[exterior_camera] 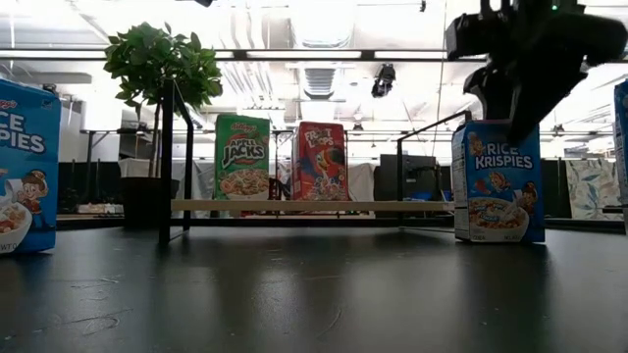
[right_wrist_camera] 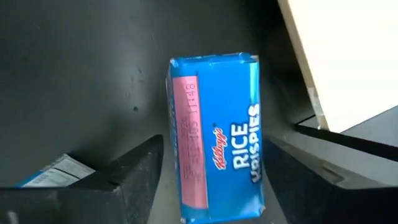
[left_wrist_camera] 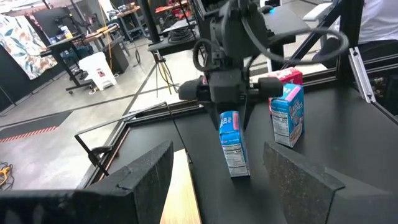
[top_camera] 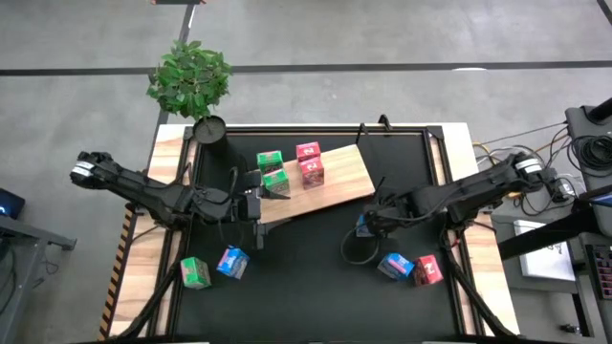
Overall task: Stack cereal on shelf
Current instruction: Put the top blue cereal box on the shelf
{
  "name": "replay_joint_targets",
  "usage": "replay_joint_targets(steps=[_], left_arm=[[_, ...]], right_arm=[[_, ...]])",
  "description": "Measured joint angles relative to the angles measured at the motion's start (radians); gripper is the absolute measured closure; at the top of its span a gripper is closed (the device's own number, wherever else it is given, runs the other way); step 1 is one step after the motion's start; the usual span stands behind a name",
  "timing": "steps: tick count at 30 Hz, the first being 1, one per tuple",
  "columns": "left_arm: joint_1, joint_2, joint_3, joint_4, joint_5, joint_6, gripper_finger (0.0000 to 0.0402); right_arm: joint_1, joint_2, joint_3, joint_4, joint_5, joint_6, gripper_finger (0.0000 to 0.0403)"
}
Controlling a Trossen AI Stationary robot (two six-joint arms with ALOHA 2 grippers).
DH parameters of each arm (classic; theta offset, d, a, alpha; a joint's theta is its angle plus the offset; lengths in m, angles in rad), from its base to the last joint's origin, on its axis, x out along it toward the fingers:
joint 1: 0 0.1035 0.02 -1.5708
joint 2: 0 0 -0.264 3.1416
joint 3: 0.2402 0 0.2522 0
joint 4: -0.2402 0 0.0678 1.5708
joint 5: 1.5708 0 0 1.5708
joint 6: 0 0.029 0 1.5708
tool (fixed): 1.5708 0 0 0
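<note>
The blue cereal box stands upright on the black surface, just off the shelf corner. The right end effector straddles it, fingers apart, no grip visible. Judging by this, the pick is under way; next comes closing squarely. The left end effector waits apart at the shelf edge.

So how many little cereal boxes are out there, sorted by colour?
Green boxes: 3
Pink-red boxes: 3
Blue boxes: 3
Total: 9
</note>
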Motion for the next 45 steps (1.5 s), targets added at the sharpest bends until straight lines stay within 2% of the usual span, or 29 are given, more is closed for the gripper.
replay_joint_targets(steps=[10,15,18,21,27,39,45], left_arm=[[0.0,0.0,0.0,0.0,0.0,0.002,0.0169],[0.0,0.0,0.0,0.0,0.0,0.008,0.0169],[0.0,0.0,0.0,0.003,0.0,0.008,0.0169],[0.0,0.0,0.0,0.005,0.0,0.008,0.0169],[0.0,0.0,0.0,0.008,0.0,0.008,0.0169],[0.0,0.0,0.0,0.007,0.0,0.018,0.0169],[0.0,0.0,0.0,0.006,0.0,0.019,0.0169]], right_arm=[[0.0,0.048,0.053,-0.001,0.0,-0.038,0.0244],[-0.003,0.044,0.114,-0.007,0.003,-0.091,0.0268],[-0.021,0.05,0.174,-0.004,0.066,-0.155,0.0276],[-0.072,0.068,0.24,-0.003,0.103,-0.261,0.0279],[-0.232,0.122,0.376,-0.083,0.096,-0.474,0.0278],[-0.568,0.224,0.491,-0.102,-0.147,-0.781,0.0271],[-0.649,0.293,0.507,-0.069,-0.166,-0.863,0.0261]])
